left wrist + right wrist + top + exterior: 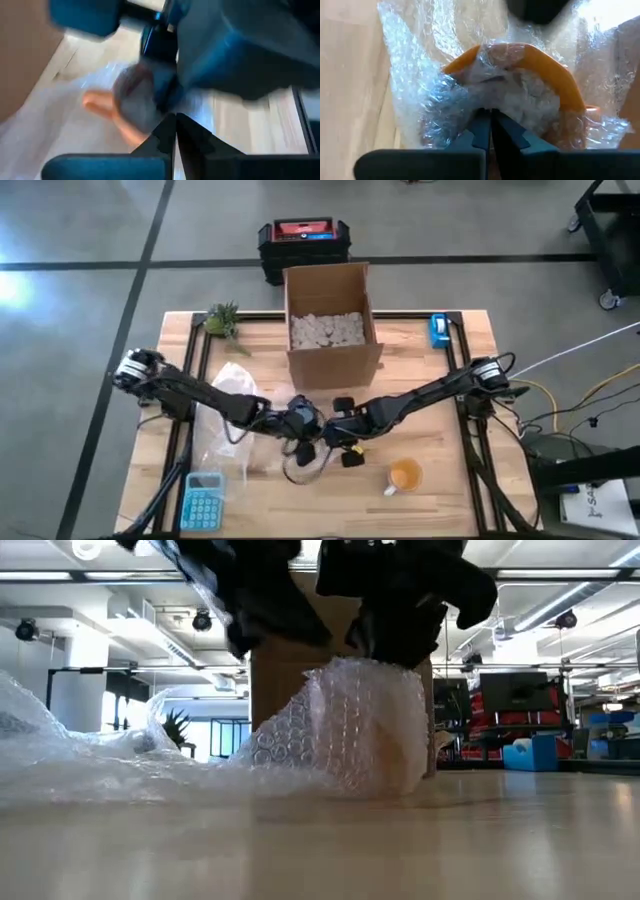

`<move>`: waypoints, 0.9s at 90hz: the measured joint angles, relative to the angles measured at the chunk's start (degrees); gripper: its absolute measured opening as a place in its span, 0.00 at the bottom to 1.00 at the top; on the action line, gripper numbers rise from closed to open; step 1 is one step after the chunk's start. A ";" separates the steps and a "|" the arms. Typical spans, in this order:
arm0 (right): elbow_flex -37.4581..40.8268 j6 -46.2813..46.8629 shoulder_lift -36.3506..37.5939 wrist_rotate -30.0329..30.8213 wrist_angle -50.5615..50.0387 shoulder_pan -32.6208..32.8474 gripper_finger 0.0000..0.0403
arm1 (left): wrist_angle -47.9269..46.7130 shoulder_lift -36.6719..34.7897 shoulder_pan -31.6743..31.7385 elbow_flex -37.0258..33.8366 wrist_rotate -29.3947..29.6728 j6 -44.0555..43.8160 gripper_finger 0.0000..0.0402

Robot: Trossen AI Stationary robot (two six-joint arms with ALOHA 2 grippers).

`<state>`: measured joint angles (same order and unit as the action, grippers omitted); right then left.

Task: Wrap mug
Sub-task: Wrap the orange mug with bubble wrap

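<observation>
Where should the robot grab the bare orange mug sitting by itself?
By its rim, from straight above: the bare orange mug stands upright, mouth open, so one finger could probably slip inside. The right gripper is nearer, though it and the left gripper are shut at the bubble wrap.

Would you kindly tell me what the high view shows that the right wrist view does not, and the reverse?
Only the high view shows the packing peanuts, the blue calculator, the small plant, a second orange mug standing unwrapped, and both arms meeting mid-table. Only the right wrist view shows the right gripper with its fingers shut on bubble wrap pushed into an orange mug. Both show the bubble wrap and the wooden table.
</observation>
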<state>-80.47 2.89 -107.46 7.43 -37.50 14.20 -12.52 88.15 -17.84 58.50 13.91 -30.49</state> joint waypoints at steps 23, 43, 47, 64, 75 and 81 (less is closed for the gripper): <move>-5.58 0.45 6.95 -0.37 -15.08 0.52 0.01 | -22.03 -5.28 -0.23 -1.19 1.83 -6.27 0.00; -1.08 9.00 17.06 -0.33 -22.32 2.39 0.01 | -23.18 -4.29 0.75 -5.61 2.21 -6.16 0.07; 1.46 11.07 18.74 -0.25 -21.53 2.93 0.01 | -23.57 -3.61 0.88 -6.84 2.22 -6.81 0.12; 16.83 18.14 24.65 0.33 -10.35 5.38 0.01 | -17.94 -1.87 1.57 -11.13 2.03 -6.93 0.40; 26.24 20.52 25.33 0.22 1.96 5.93 0.01 | -13.71 -0.61 1.68 -13.24 2.03 -4.95 0.55; 29.88 21.65 25.04 0.09 7.77 5.95 0.01 | -12.10 0.66 1.78 -14.31 1.97 -4.98 0.59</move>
<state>-50.59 24.54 -82.42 7.52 -29.73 20.14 -24.63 88.81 -16.05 44.19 15.88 -35.47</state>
